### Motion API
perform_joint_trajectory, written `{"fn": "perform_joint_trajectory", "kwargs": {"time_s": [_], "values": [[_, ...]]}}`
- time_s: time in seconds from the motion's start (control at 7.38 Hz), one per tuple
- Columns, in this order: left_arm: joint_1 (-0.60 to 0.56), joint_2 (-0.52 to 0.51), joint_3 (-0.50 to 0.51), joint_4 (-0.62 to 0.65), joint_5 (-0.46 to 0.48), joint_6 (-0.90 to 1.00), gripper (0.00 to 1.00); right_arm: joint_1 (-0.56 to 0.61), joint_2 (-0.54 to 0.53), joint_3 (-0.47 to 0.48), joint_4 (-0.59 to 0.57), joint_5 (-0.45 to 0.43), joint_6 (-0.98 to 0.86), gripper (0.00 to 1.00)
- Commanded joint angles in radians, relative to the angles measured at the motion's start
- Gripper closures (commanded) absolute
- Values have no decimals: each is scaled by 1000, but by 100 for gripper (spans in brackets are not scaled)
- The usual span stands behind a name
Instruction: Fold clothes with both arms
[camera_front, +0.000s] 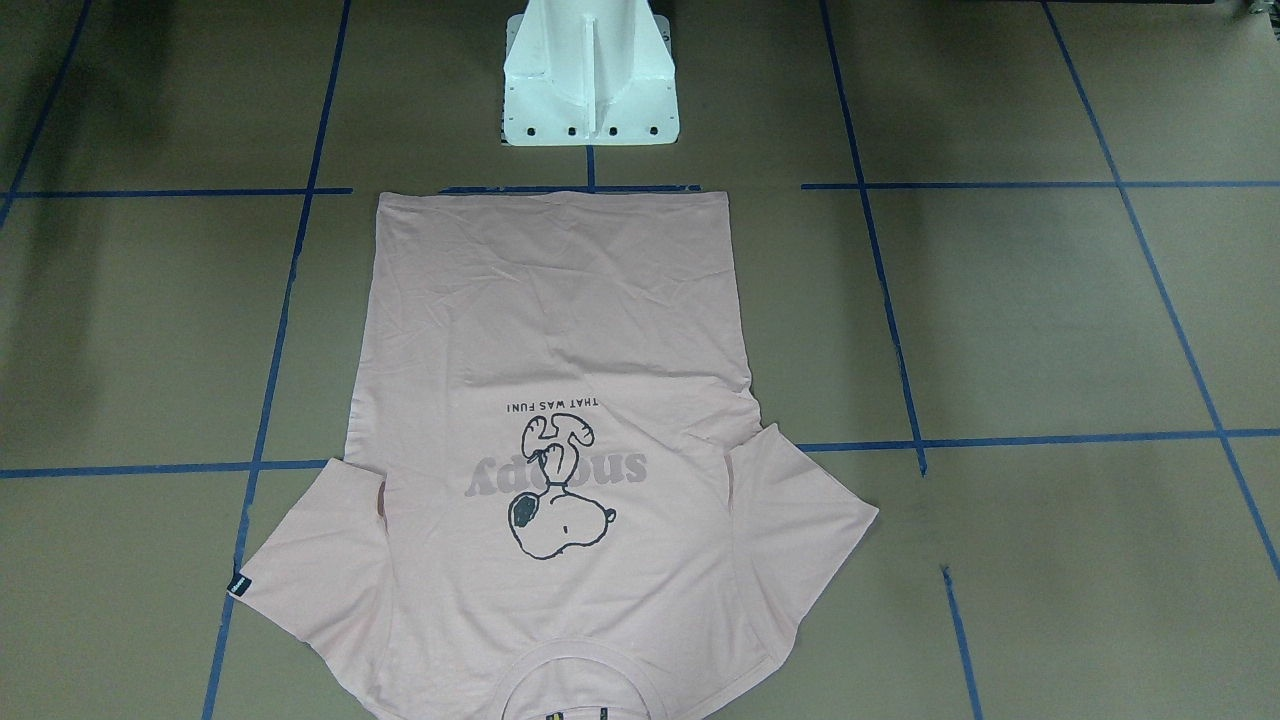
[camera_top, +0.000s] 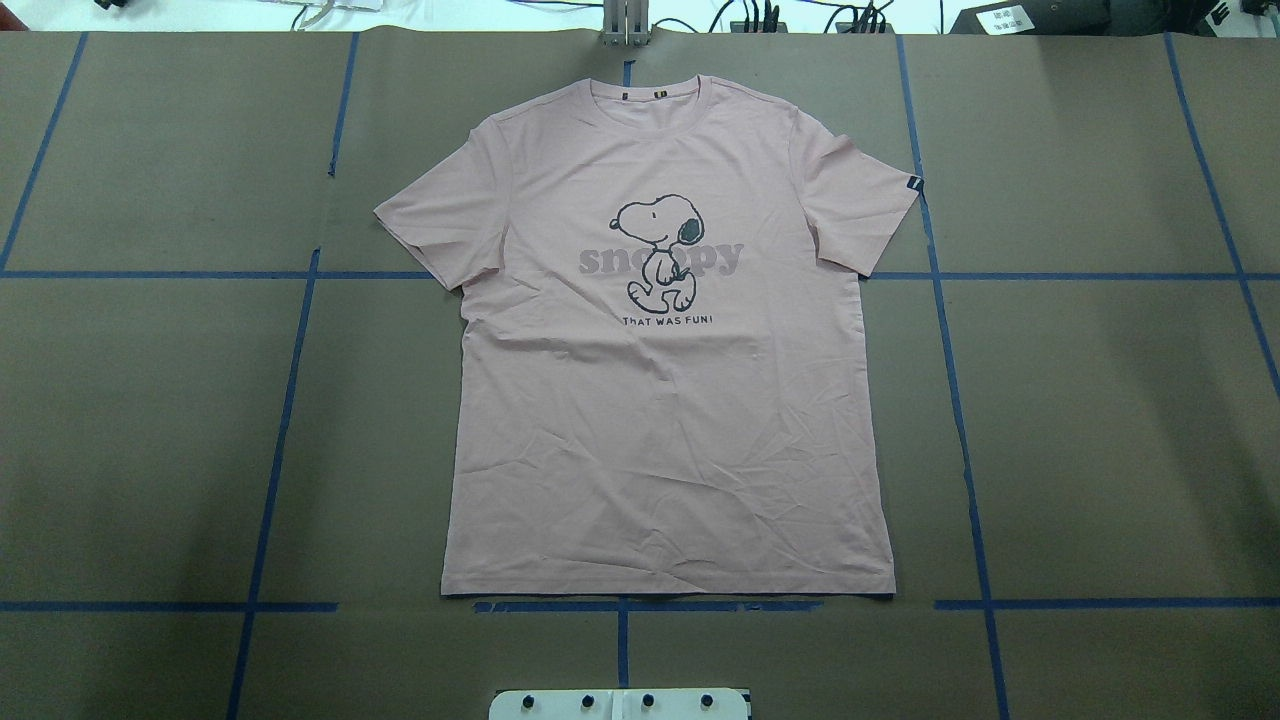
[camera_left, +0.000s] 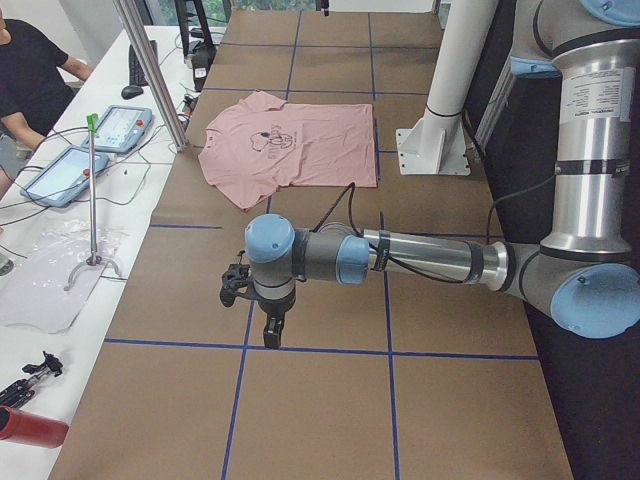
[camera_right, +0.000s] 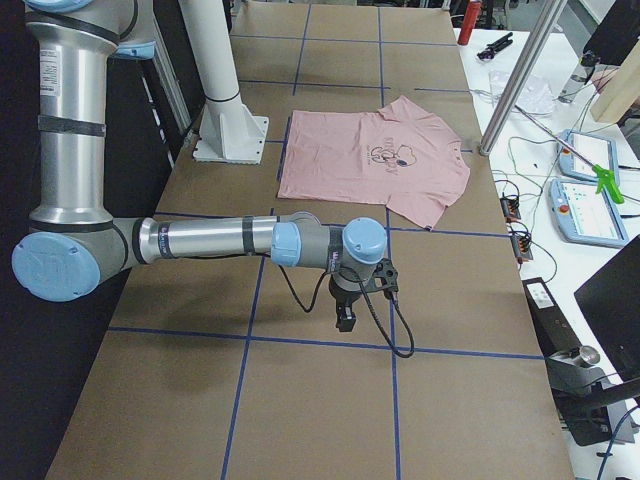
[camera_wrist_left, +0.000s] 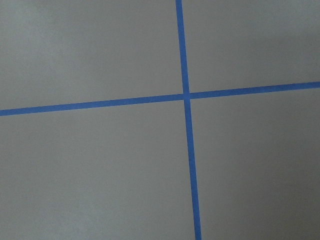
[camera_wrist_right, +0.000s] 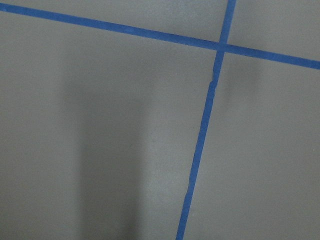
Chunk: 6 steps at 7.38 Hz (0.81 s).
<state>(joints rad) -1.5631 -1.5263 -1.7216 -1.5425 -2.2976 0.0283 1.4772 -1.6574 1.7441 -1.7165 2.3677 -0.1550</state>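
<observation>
The light pink T-shirt (camera_top: 660, 430) lies flat and spread out, print side up, collar away from the robot; it also shows in the front-facing view (camera_front: 560, 320). Its black sleeve tag (camera_top: 911, 184) is on the right sleeve. My left gripper (camera_left: 272, 330) shows only in the exterior left view, pointing down above the table, far to the left of the shirt (camera_left: 290, 150). My right gripper (camera_right: 345, 318) shows in the exterior right view and at the top edge of the exterior left view, pointing down, far to the right of the shirt (camera_right: 370, 160). I cannot tell whether either is open or shut.
The brown table (camera_top: 1100, 400) carries a grid of blue tape lines (camera_top: 960, 430). The white pedestal base (camera_front: 590, 80) stands just behind the shirt's hem. A side bench with tablets (camera_left: 120, 128) and a seated person (camera_left: 30, 70) lies beyond the table's far edge.
</observation>
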Motion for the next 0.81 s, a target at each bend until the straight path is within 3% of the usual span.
{"fn": "perform_joint_trajectory", "kwargs": {"time_s": [0.0, 0.68], "values": [[0, 0, -1, 4, 0, 1, 0, 0, -1, 2, 1, 1, 0, 0], [0, 8, -39, 4, 0, -8, 0, -3, 14, 28, 3, 11, -1, 0]]}}
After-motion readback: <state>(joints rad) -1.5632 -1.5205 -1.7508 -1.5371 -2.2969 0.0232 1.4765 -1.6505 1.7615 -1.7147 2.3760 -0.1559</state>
